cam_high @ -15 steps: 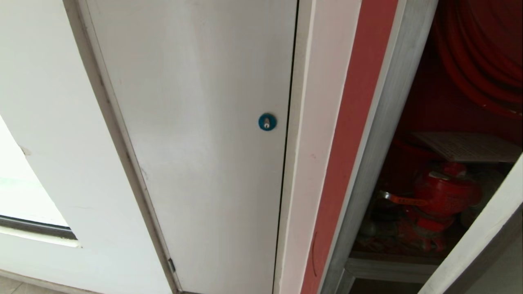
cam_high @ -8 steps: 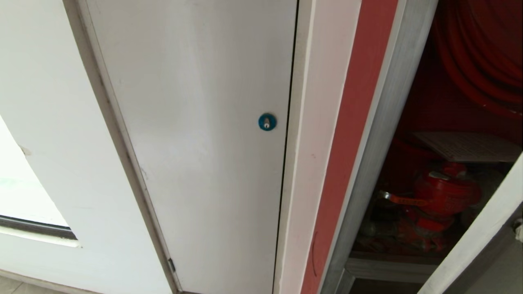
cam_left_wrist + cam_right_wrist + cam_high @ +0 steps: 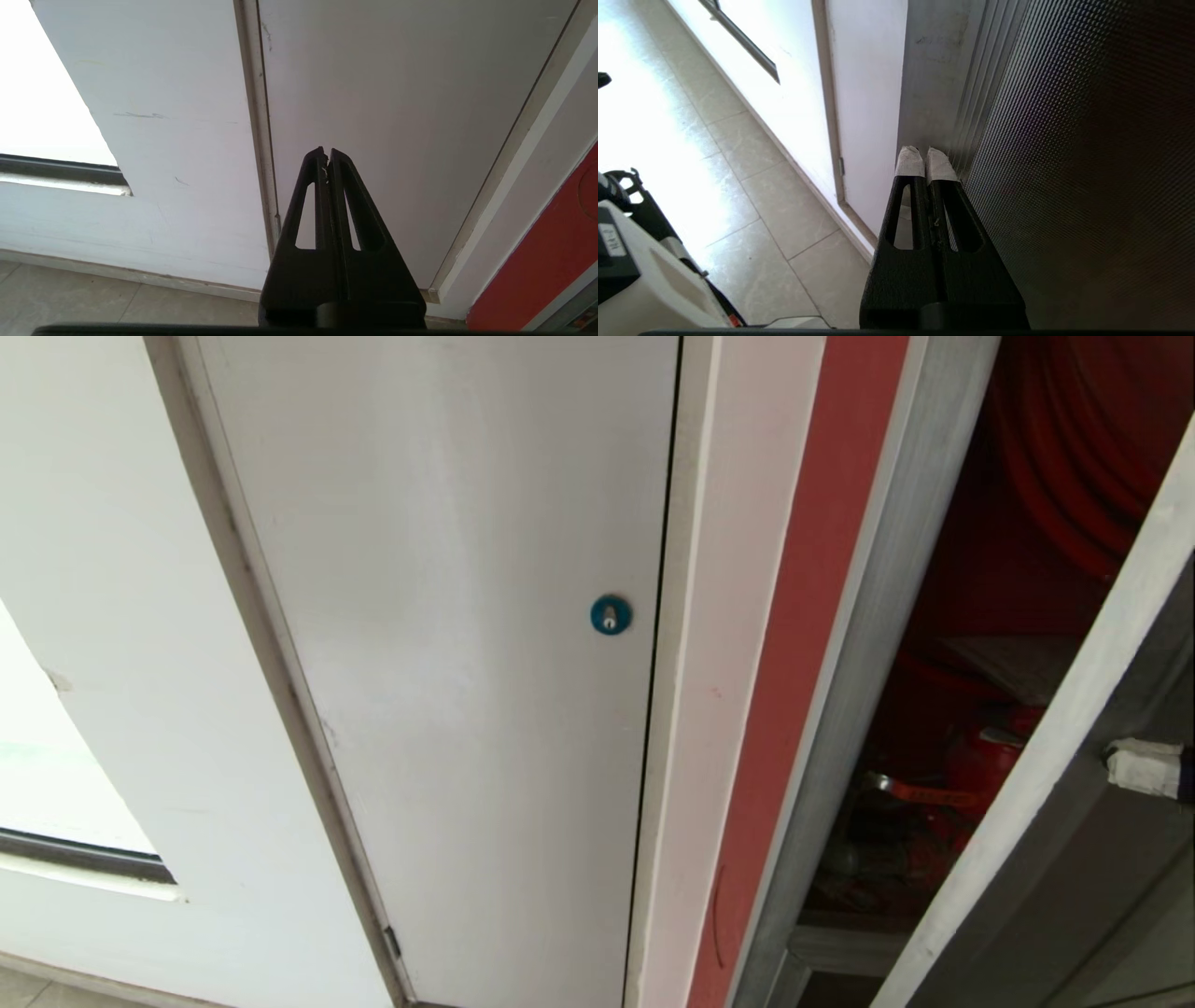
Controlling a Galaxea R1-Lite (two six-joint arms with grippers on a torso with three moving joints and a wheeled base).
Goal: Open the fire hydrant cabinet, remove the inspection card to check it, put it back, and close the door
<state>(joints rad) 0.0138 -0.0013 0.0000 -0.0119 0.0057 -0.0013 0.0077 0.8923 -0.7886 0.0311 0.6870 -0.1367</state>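
Now the right gripper (image 3: 926, 161), fingers pressed together and empty, rests its taped tips on the door (image 3: 1055, 747) at four o'clock in the head view, its frame edge running seven to one across the half-shut fire hydrant cabinet (image 3: 943, 644).

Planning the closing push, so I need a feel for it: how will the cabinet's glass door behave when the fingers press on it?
The door probably swings as one stiff panel, given its silver metal frame. The dark textured glass may be fragile, so pressing on the frame looks safer. The shut right gripper has taped tips against smooth metal, so it might slip sideways.
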